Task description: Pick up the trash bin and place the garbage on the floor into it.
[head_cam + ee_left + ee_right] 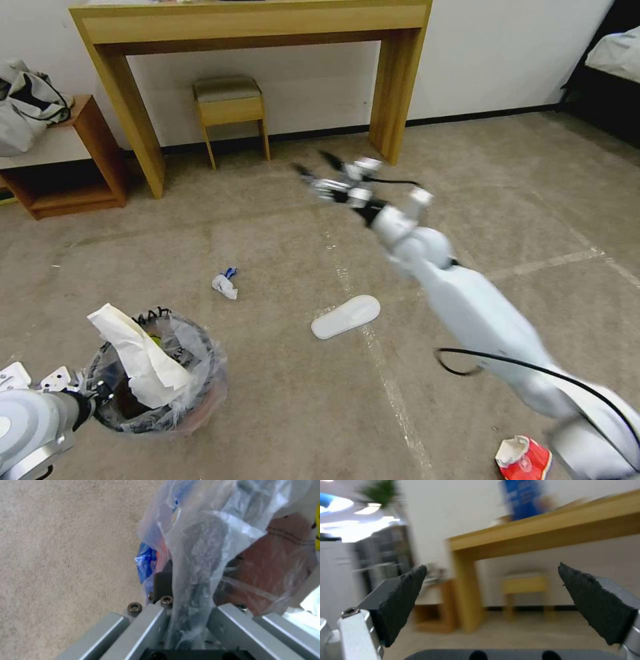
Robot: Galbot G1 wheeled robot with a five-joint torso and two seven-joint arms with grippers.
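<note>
**Bin held low, right arm stretched out free**

Bin carrying is the left arm's work: we grip the small round red trash bin with its clear plastic liner at the near rim, so it stays close to the litter on the carpet floor. The left gripper has its jaws closed on rim and liner. A crumpled white paper already sticks out of it.

The right gripper hangs in the air toward the wooden desk, jaws wide and holding nothing. A small white-and-blue wad and a crushed red can lie well apart.
</note>
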